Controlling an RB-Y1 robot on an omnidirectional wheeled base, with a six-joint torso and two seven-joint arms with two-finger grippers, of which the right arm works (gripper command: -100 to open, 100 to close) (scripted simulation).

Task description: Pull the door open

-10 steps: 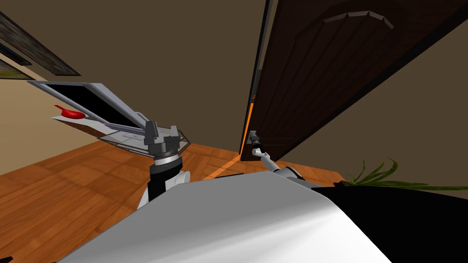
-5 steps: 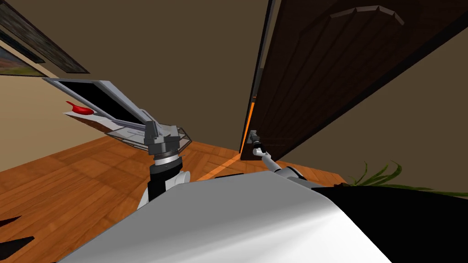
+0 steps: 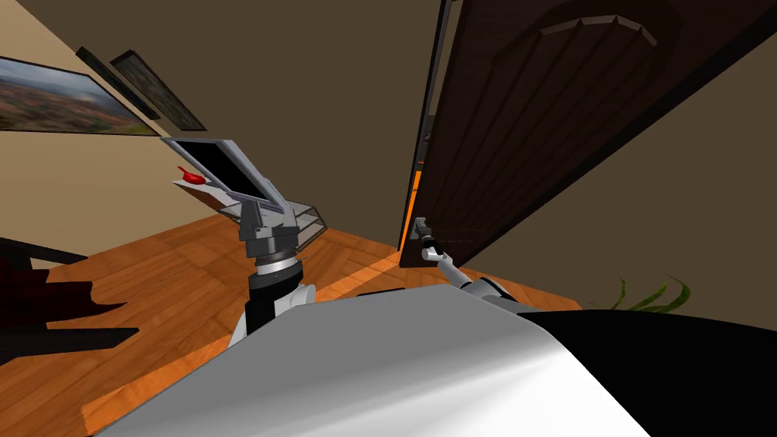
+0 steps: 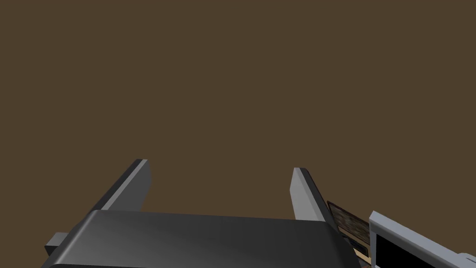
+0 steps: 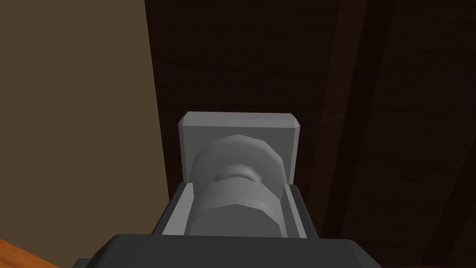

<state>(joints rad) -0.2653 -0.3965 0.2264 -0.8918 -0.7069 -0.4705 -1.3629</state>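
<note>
A dark brown panelled door [image 3: 531, 129] stands ajar, and an orange strip of floor shows in the gap along its free edge. My right gripper [image 3: 419, 227] reaches to that edge. In the right wrist view its fingers [image 5: 182, 209] press both sides of the grey round door knob [image 5: 236, 186], which sits on a grey square plate [image 5: 239, 128] on the door [image 5: 372, 116]. My left gripper [image 3: 267, 220] is raised left of the door, and its fingers [image 4: 135, 186] stand open with nothing between them.
A grey-framed black panel [image 3: 224, 171] on a low glass stand with a red object [image 3: 193, 178] is behind the left gripper. Pictures [image 3: 68, 106] hang on the tan wall. Dark shapes [image 3: 45, 303] lie at the left on the wooden floor. A green plant [image 3: 652, 296] is at the right.
The whole head view has swung, so I have turned: the panel and pictures slid right towards the left gripper. The right gripper stays on the knob.
</note>
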